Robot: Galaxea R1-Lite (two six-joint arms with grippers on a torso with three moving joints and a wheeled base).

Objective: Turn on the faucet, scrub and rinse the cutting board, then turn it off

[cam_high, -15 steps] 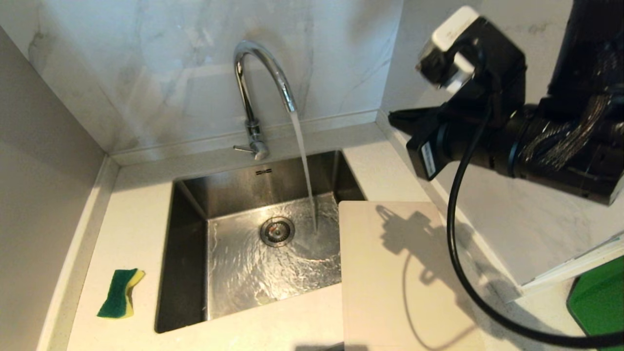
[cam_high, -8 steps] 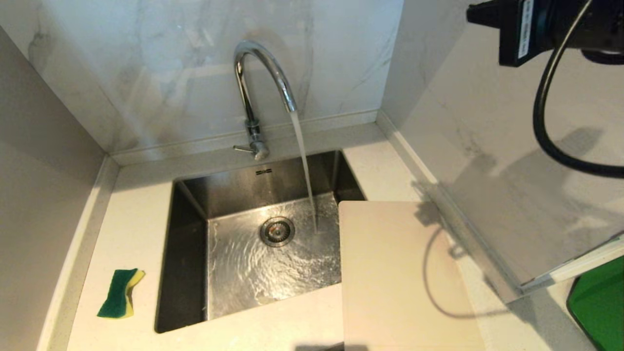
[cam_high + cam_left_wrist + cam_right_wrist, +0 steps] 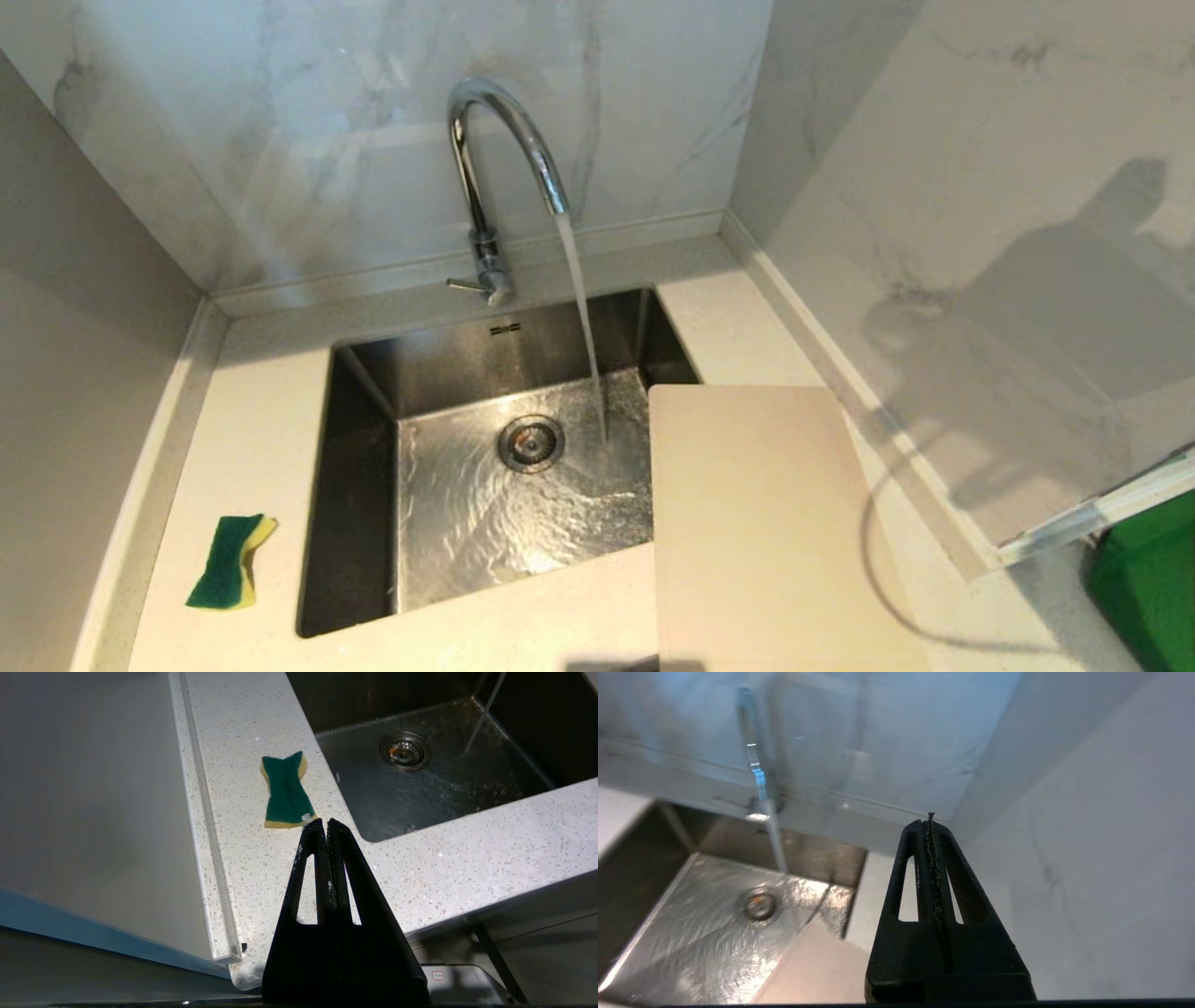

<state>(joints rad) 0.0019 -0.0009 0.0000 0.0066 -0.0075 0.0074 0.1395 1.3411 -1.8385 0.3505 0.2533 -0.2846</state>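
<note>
Clenched right hand [image 3: 930,820] now gone from overhead view; cream-white plastic rectangular cutting board [image 3: 756,523] dry-looking, at four o'clock of running chrome gooseneck faucet [image 3: 495,140].

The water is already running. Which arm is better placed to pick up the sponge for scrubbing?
Probably the left. The left gripper, jaws shut, hangs just short of the sponge, which lies on the counter left of the sink. The right gripper is on the far side, near the cutting board.

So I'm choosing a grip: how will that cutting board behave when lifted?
The cutting board looks thin and flat, so probably light and fairly stiff. Its smooth face may turn slippery under the running faucet. One end overhangs the sink, offering an edge.
</note>
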